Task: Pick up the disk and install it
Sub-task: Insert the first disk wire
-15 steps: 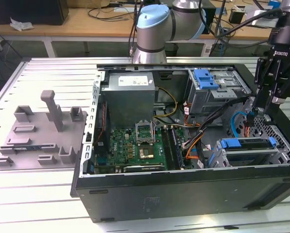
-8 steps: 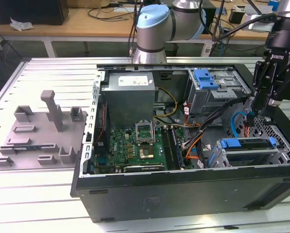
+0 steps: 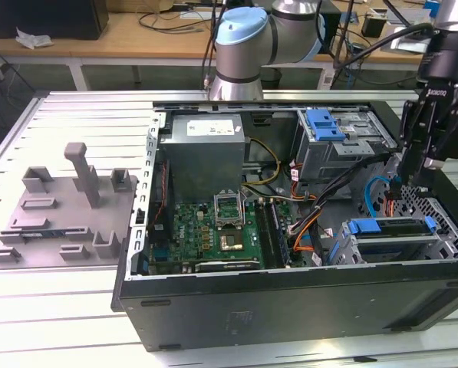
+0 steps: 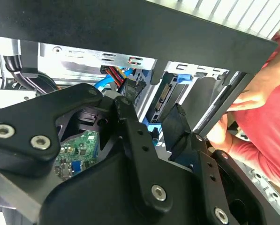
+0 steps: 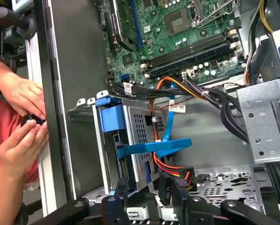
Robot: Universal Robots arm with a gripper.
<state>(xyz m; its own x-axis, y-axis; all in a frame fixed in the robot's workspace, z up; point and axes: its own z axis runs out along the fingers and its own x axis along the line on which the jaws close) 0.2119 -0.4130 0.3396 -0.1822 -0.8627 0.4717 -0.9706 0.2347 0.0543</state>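
Note:
The disk (image 3: 390, 228) sits in the metal drive cage (image 3: 382, 249) at the front corner of the open computer case, on the exterior view's right; its blue carrier rail faces up. In the first wrist view the disk (image 5: 112, 123) shows its blue carrier end in the cage slot. In the second wrist view the disk (image 4: 162, 96) is seen end-on. My gripper (image 3: 406, 178) hangs just above and behind the cage, apart from the disk. Its black fingers stand open with a black cable connector between them in both wrist views (image 5: 143, 192) (image 4: 151, 115).
A person's hands (image 5: 20, 117) and red sleeve (image 4: 266, 122) are at the case's outer wall beside the cage. Blue and orange cables (image 5: 170, 140) cross near the cage. A bare blue bracket (image 3: 324, 124) lies on the upper bay. A grey fixture plate (image 3: 60, 211) lies outside the case.

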